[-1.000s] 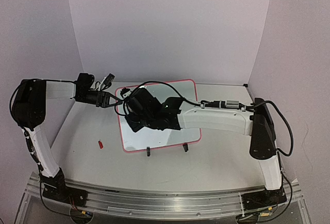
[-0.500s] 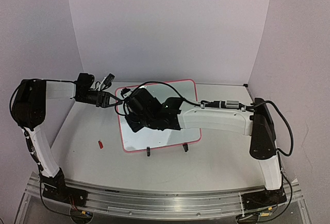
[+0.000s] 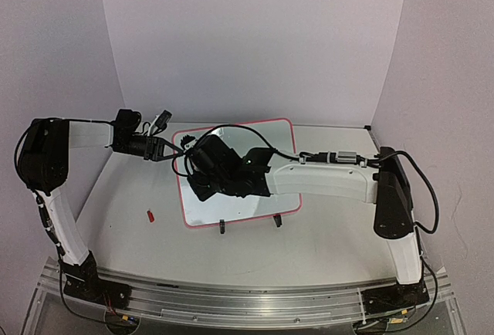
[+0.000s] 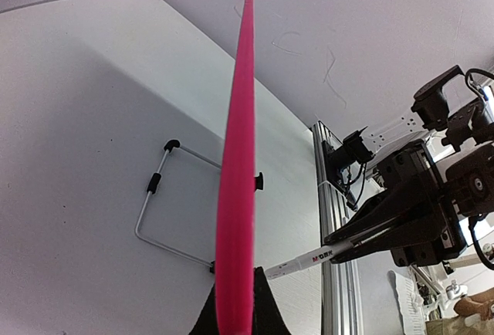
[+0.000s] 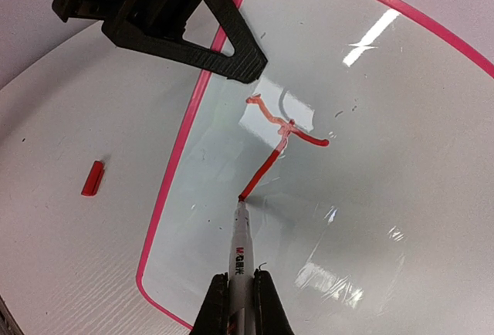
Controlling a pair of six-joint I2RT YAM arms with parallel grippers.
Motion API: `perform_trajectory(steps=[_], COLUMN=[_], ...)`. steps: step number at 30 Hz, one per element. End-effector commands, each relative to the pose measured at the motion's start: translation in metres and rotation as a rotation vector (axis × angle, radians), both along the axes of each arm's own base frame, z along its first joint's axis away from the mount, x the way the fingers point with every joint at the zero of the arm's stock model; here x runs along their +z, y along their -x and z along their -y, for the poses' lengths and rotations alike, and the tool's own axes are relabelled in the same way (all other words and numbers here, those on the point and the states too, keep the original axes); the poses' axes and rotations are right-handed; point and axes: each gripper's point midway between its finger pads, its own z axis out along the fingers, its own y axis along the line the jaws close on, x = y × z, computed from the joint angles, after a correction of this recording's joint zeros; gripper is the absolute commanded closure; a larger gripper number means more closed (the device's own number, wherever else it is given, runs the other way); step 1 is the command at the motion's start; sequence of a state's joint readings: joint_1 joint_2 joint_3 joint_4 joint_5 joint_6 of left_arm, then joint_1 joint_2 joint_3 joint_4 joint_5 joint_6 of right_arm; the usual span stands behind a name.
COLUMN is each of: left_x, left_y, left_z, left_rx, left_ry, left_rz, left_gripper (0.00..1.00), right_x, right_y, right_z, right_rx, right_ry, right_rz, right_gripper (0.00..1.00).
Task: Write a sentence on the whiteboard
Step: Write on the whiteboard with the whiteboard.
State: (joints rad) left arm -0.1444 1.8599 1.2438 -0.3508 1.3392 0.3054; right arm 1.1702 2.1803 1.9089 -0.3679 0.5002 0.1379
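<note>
Step in hand: writing, judged at an early stage. The right end effector (image 5: 239,290) is closed on a red marker (image 5: 240,246). The marker tip sits at the lower end of a few joined red strokes (image 5: 272,123) on the whiteboard (image 5: 370,165), and these do not yet make a readable word. The left end effector (image 5: 239,61) is clamped on the board's pink frame at its 10 o'clock edge in the overhead view, apparently steadying it. The whiteboard sits mid-table with its two black clip feet at 6 o'clock, directly beneath the right end effector. From the marker tip, the strokes run toward 1 o'clock and the blank surface spreads toward 3 o'clock. A red cap (image 5: 93,177) lies on the table (image 5: 69,258) at 9 o'clock, off the board. The next move calls for light, even tip contact, clean lifts between strokes, and a firm left hold.
</note>
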Motion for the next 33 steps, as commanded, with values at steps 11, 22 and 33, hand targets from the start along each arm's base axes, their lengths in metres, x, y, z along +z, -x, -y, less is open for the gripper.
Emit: perform_trajectory(steps=[11,22,33], left_x=[-0.007,-0.007,-0.008], left_y=[0.003,0.003,0.003], left_z=[0.010,0.011,0.010], left_rx=[-0.026,-0.031,-0.028], left_ry=[-0.040,-0.032,-0.035], left_rz=[0.082,0.080,0.078], left_gripper=[1.00,1.00,1.00], right_x=[0.059,0.060,0.054], right_y=[0.011,0.005,-0.009], right_z=[0.015,0.033,0.016], right_rx=[0.037,-0.030,-0.046], right_ry=[-0.111,-0.106,-0.099], right_rz=[-0.034,-0.002,0.031], right_gripper=[1.00,1.00,1.00])
